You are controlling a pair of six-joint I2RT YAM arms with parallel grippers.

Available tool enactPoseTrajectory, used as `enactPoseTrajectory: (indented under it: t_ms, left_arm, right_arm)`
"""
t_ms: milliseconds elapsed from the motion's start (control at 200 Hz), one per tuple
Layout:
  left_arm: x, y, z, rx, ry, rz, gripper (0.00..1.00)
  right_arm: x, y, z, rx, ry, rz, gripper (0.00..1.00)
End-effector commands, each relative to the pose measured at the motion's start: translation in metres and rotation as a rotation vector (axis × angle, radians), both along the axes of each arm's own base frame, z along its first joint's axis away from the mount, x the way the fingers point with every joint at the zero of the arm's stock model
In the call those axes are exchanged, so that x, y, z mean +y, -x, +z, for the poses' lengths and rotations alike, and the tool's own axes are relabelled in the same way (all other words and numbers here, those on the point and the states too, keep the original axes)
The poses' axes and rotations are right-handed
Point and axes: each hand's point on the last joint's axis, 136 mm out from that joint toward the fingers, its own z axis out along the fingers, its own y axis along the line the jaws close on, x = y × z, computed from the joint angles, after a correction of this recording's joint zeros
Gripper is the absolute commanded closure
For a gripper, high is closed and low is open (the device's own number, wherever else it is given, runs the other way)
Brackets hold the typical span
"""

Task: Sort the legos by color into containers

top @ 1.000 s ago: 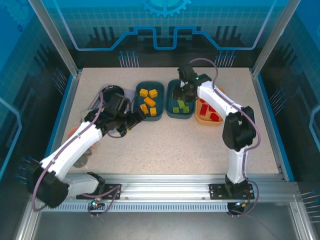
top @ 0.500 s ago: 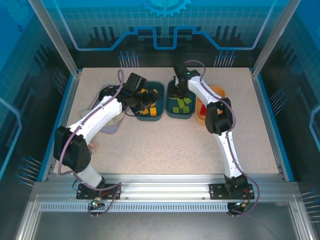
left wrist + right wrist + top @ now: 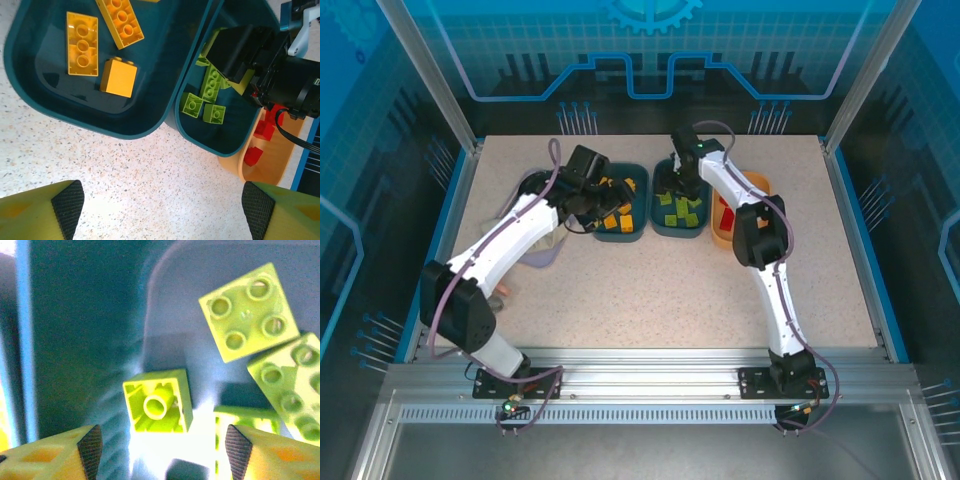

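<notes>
Right wrist view: right tool (image 3: 162, 446) spread wide and empty, low over the lime bricks (image 3: 157, 407), one lying upside down
Left wrist view: left tool (image 3: 162, 202) also wide, holding nothing, above the counter (image 3: 125, 165) near the first teal tray (image 3: 150, 75)
Bricks: yellow bricks (image 3: 82, 42) in that tray, lime in the second teal tray (image 3: 235, 135), red bricks (image 3: 263, 130) in the pale orange tray (image 3: 270, 170)
Step, by my judgement: right tool reaching in for a lime brick
Advice: go straight down, fingers wide, off the rims; move one arm at a time

Trays in row across table (image 3: 650, 290), toward its 12 o'clock. Left tray (image 3: 618, 238) touches middle tray (image 3: 680, 234) at its 3 o'clock. Right tray (image 3: 756, 181) touches middle tray's 3 o'clock side. Bricks (image 3: 82, 44) inside each.
</notes>
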Motion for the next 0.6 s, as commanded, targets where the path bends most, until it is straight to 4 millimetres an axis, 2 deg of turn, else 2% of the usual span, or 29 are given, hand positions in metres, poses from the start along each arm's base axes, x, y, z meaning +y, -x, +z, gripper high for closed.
enactPoseTrajectory:
  t_ms: [0,25,65,85,95,110,225,315,345,390,440,510,595]
  left_arm:
    - [0.020,0.025,0.017,-0.041,-0.047,-0.001,0.08]
    - [0.022,0.030,0.019,-0.051,-0.045,-0.008,0.02]
    - [0.023,0.036,0.024,-0.077,-0.035,-0.022,0.01]
    - [0.024,0.040,0.028,-0.089,-0.029,-0.032,0.01]
    - [0.024,0.041,0.028,-0.095,-0.026,-0.040,0.01]
    - [0.024,0.044,0.029,-0.102,-0.024,-0.050,0.01]
    - [0.033,0.066,0.030,-0.119,-0.059,-0.112,0.01]
    - [0.056,0.083,0.028,-0.125,-0.144,-0.090,0.01]
    - [0.067,0.087,0.029,-0.133,-0.181,-0.065,0.01]
    - [0.085,0.095,0.029,-0.142,-0.239,-0.021,0.01]
    - [0.108,0.104,0.031,-0.150,-0.309,0.049,0.01]
    - [0.130,0.112,0.033,-0.182,-0.379,0.113,0.01]
    - [0.155,0.115,0.033,-0.228,-0.462,0.209,0.01]
  right_arm:
    - [-0.004,0.007,0.097,-0.179,-0.030,0.012,0.28]
    - [-0.005,0.012,0.107,-0.201,-0.022,0.017,0.27]
    - [-0.007,0.022,0.121,-0.235,-0.009,0.030,0.24]
    - [-0.008,0.027,0.128,-0.252,-0.001,0.035,0.16]
    - [-0.007,0.031,0.131,-0.261,0.001,0.047,0.05]
    - [-0.008,0.035,0.138,-0.282,0.007,0.052,0.01]
    - [-0.012,0.079,0.169,-0.419,0.058,0.119,0.00]
    - [-0.023,0.124,0.186,-0.532,0.055,0.169,0.00]
    - [-0.028,0.138,0.186,-0.557,0.070,0.185,0.00]
    - [-0.044,0.156,0.191,-0.589,0.125,0.166,0.00]
    - [-0.072,0.171,0.193,-0.590,0.236,0.098,0.00]
    - [-0.106,0.188,0.194,-0.591,0.347,0.024,0.00]
    - [-0.128,0.199,0.184,-0.616,0.390,0.061,0.00]
